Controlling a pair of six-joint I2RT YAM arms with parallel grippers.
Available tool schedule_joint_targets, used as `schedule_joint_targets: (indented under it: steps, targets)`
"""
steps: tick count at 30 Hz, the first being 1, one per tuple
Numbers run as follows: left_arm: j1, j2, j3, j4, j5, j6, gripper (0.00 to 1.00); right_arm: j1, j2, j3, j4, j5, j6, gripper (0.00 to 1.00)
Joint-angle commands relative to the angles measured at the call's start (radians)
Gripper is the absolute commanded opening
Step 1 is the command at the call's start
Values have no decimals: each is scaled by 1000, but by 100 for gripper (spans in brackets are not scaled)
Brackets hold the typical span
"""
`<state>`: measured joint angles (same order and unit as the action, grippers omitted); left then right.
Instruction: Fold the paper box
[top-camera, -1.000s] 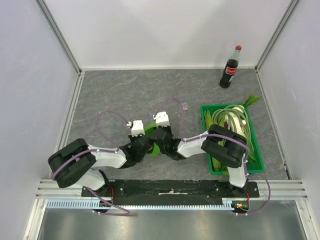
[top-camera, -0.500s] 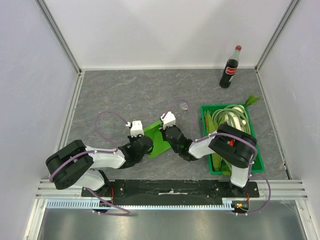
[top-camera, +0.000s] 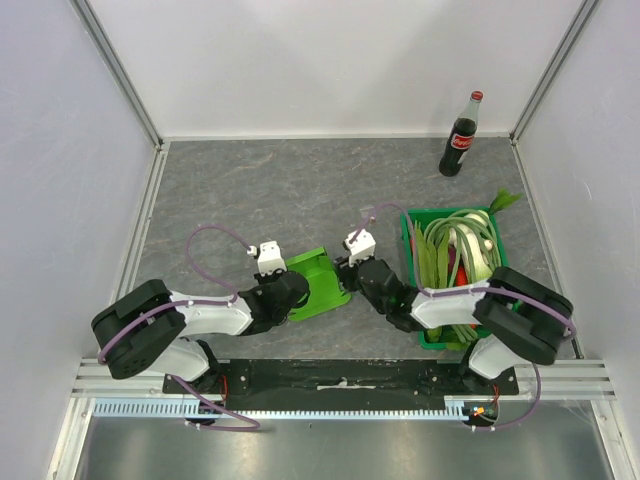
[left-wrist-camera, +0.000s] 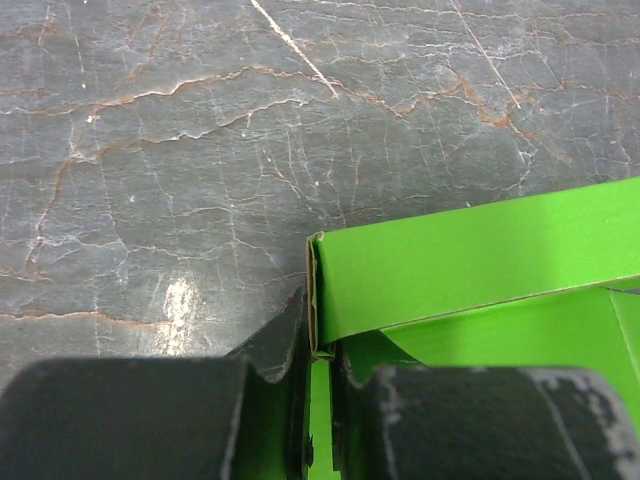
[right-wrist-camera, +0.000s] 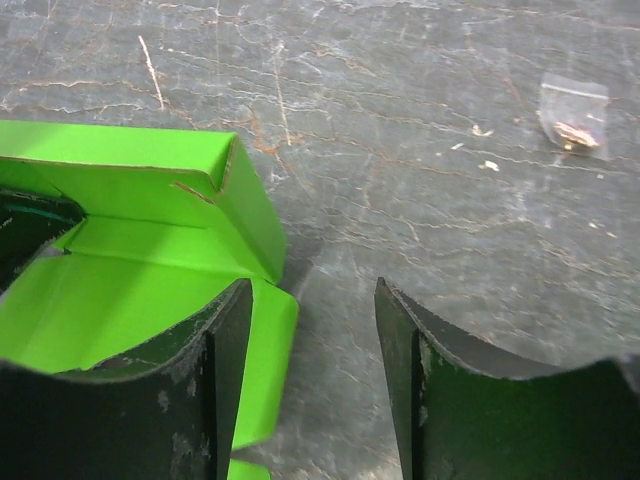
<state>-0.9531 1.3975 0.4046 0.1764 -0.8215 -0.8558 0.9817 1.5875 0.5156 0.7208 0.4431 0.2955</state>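
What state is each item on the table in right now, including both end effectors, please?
paper box: partly folded, one wall raised, flaps not closed.
left end effector: shut on an edge of the paper box.
right end effector: open, holding nothing, one finger beside the box.
cola bottle: upright, capped.
crate: filled with vegetables.

— What sort of place are we looking into?
— We see a robotics lab test cell: white panels (top-camera: 330, 60) framed by aluminium struts (top-camera: 118, 70) wall in a grey stone-patterned tabletop (top-camera: 280, 180).
— What else shows us that?
— At the bottom of the frame we find a left arm (top-camera: 205, 315) and a right arm (top-camera: 450, 303) bolted to a black plate (top-camera: 300, 372).
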Motion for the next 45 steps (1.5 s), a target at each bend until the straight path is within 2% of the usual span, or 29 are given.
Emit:
schedule_joint_targets:
  steps: [1, 5, 9, 12, 19, 31, 33, 35, 36, 40, 45]
  targets:
    - [-4, 6, 14, -64, -48, -83, 2, -23, -107, -45, -58, -29, -18, 60]
    - [-4, 11, 2, -43, -44, -71, 2, -69, -48, -11, -18, -199, -88, 59]
    - [-4, 8, -1, -41, -33, -49, 2, -100, -8, -19, 115, -285, -128, 60]
    - [-4, 9, -1, -23, -24, -31, 2, -101, 25, 15, 141, -337, -176, 57]
    - [-4, -2, 0, -18, -19, -11, 2, -101, 98, 101, 143, -334, -211, 56]
    - [-4, -2, 3, -5, -1, -2, 2, -80, 175, 146, 147, -224, -199, 23]
    - [-4, 0, 7, -3, 7, -6, 2, -39, 201, 150, 169, -125, -203, 16]
    - [-4, -5, 8, -5, 18, -11, 2, 4, 232, 184, 166, 18, -208, 0]
    - [-4, -9, 13, -5, 25, -15, 2, 50, 274, 199, 167, 201, -202, 0]
    - [-4, -44, 22, -28, 70, -55, 2, 149, 425, 325, 166, 661, -204, 0]
    - [-4, -107, -4, -28, 124, -92, 2, 155, 405, 293, 205, 686, -162, 0]
